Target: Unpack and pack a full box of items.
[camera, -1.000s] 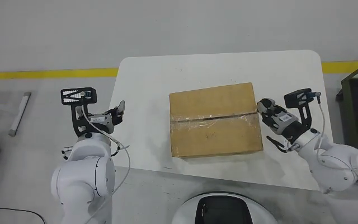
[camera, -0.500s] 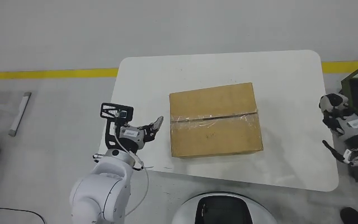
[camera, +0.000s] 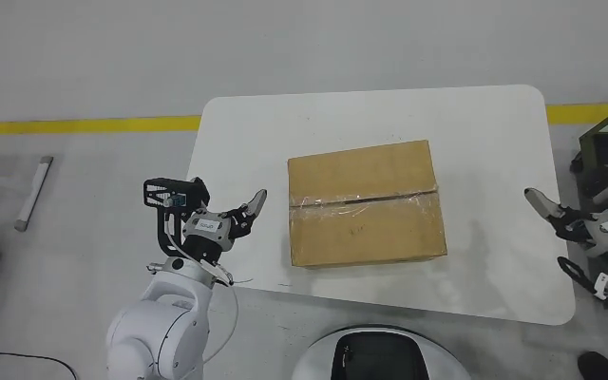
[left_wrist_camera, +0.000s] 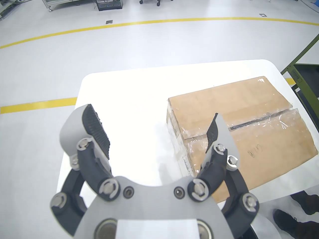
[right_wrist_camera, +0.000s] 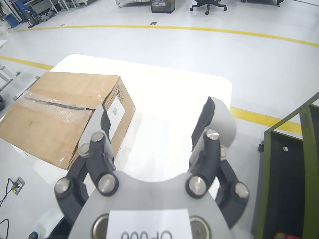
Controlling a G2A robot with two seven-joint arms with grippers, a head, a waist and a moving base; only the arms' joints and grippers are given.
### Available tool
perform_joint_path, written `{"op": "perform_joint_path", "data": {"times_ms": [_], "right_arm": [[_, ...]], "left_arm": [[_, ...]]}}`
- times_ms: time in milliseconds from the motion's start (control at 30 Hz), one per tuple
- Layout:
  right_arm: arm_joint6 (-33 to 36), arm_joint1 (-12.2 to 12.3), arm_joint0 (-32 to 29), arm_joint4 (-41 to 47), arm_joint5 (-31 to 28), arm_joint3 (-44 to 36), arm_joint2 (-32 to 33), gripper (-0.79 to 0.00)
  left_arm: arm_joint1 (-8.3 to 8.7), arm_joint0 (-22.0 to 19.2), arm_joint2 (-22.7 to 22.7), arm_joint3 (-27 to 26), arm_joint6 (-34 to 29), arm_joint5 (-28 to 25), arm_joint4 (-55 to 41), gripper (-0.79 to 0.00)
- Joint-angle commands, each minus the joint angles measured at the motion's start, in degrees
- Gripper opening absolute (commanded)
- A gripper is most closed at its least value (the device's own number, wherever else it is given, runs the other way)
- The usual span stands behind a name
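Observation:
A brown cardboard box [camera: 366, 204] sits shut in the middle of the white table [camera: 380, 114], with clear tape along its top seam. My left gripper [camera: 249, 211] hovers open just off the box's left side, not touching it. From the left wrist, its fingers [left_wrist_camera: 152, 115] are spread wide and empty, with the box [left_wrist_camera: 249, 105] beyond them. My right gripper [camera: 546, 228] is open over the table's right edge, well away from the box. The right wrist view shows that gripper [right_wrist_camera: 157, 108] empty, and the box [right_wrist_camera: 57, 105] with a white label on its end.
A dark green cart [camera: 594, 152] stands just past the table's right side, close to my right arm [right_wrist_camera: 286, 162]. A grey bar [camera: 31, 193] lies on the floor far left. Bare tabletop surrounds the box on all sides.
My right gripper pulled back from the box's right side to the table's right edge. My left arm swung in from the table's left edge to just beside the box.

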Motion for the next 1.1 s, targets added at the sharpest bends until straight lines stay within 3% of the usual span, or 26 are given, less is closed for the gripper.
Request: {"op": "perform_joint_path", "data": {"times_ms": [0, 133, 1067], "right_arm": [[0.0, 0.0, 0.0, 0.0, 0.0, 0.0, 0.0, -0.034], [0.0, 0.0, 0.0, 0.0, 0.0, 0.0, 0.0, -0.001], [0.0, 0.0, 0.0, 0.0, 0.0, 0.0, 0.0, -0.001]], "left_arm": [[0.00, 0.0, 0.0, 0.0, 0.0, 0.0, 0.0, 0.000], [0.00, 0.0, 0.0, 0.0, 0.0, 0.0, 0.0, -0.001], [0.00, 0.0, 0.0, 0.0, 0.0, 0.0, 0.0, 0.000]]}}
